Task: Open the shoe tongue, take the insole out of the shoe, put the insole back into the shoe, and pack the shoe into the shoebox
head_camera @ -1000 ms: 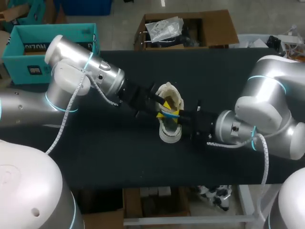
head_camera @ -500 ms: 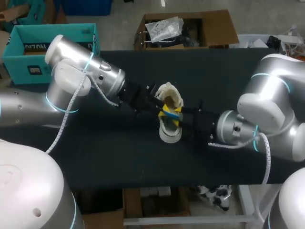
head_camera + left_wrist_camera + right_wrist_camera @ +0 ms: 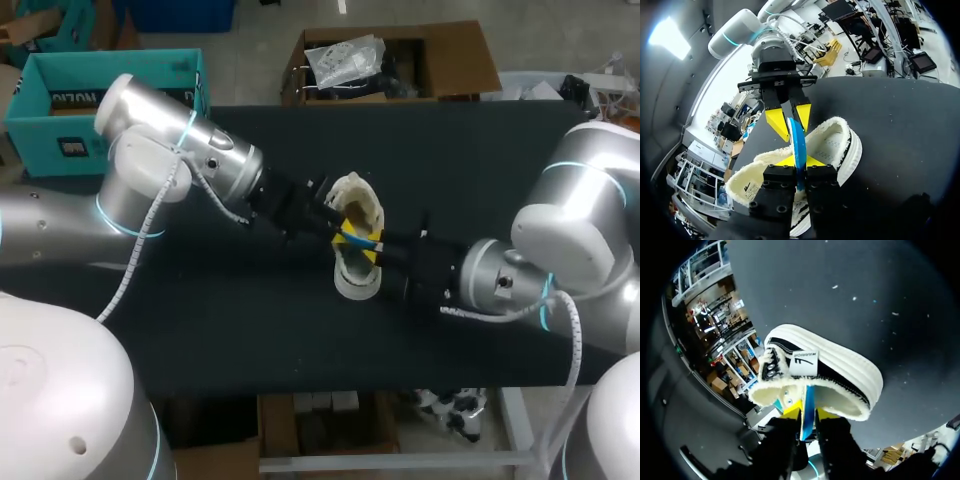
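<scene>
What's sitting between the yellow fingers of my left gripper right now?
The blue insole, edge-on; the left gripper pinches it from both sides above the shoe. The left wrist view shows this best.

Robotics lab, silver left arm [image 3: 165,150] and right arm [image 3: 565,225], black-covered work table [image 3: 220,330]

The left gripper [image 3: 801,161] is being held closed on the blue insole [image 3: 797,142]; directly ahead of it, tips facing, the right gripper [image 3: 807,414] is closing on that same insole; the left arm [image 3: 180,150] and right arm [image 3: 570,230] are being held angled toward each other.
</scene>
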### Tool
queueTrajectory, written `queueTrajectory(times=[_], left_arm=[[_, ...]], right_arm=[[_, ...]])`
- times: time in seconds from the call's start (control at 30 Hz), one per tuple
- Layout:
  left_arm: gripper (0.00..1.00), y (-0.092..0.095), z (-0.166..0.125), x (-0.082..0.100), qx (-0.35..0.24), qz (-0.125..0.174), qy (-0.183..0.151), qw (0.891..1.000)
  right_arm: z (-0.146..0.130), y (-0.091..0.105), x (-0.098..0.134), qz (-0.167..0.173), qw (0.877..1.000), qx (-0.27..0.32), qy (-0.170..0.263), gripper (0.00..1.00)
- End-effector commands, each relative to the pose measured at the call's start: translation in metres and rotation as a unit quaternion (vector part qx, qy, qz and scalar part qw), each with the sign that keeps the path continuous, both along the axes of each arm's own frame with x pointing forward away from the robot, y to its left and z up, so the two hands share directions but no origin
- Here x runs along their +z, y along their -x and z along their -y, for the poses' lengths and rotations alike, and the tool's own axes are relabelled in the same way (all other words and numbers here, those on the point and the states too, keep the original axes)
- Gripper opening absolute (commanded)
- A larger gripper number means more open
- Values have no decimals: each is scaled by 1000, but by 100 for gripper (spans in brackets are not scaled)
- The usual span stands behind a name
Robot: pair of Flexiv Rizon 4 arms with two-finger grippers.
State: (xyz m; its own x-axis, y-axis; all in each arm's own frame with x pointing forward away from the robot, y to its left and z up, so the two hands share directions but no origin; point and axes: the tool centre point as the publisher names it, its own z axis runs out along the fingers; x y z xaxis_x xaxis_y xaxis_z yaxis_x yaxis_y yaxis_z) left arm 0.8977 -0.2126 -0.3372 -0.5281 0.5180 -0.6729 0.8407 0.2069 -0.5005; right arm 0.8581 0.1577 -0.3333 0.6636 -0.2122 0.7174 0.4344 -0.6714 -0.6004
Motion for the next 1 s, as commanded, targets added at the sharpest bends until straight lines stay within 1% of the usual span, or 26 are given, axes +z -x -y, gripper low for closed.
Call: queueTrajectory(times=[0.03,0.23,0.33,0.5,0.6,0.63,0.67,0.7,0.73,0.77,0.83,0.93,0.97,1.0], left_arm=[[0,1,-1,-1,5,2,2,1000],[0,-4,0,-5,11,-1,-1,1000],[0,-8,1,-10,12,-8,-4,1000],[0,-17,3,-20,17,-21,-9,1000],[0,-17,3,-21,18,-23,-8,1000],[19,-16,2,-19,18,-24,-7,1000],[42,-15,2,-17,18,-23,-5,1000],[77,-14,0,-15,17,-22,-1,1000],[96,-12,-1,-12,16,-21,2,1000],[100,-11,-3,-9,16,-20,4,1000],[100,-8,-8,-2,12,-17,11,1000],[100,-2,-16,10,10,-19,17,1000],[100,-1,-19,14,11,-21,16,1000],[100,0,-22,18,10,-28,16,999]], right_arm=[[-6,-2,-5,7,1000,-3,-3,0],[-9,-5,-6,10,1000,2,8,0],[-8,-11,-13,4,1000,1,16,0],[-8,-18,-23,-6,1000,0,17,0],[-8,-19,-25,-7,1000,-2,18,0],[-7,-20,-25,-8,1000,-3,18,0],[-7,-20,-26,-7,1000,-5,19,0],[-7,-21,-26,-6,1000,-7,20,0],[-6,-21,-26,-3,1000,-8,21,0],[-5,-22,-26,0,1000,-9,24,0],[-3,-22,-27,2,1000,-10,27,0],[2,-21,-27,11,999,-8,42,0],[3,-21,-27,15,999,-5,50,0],[4,-20,-27,17,998,-3,58,0]])
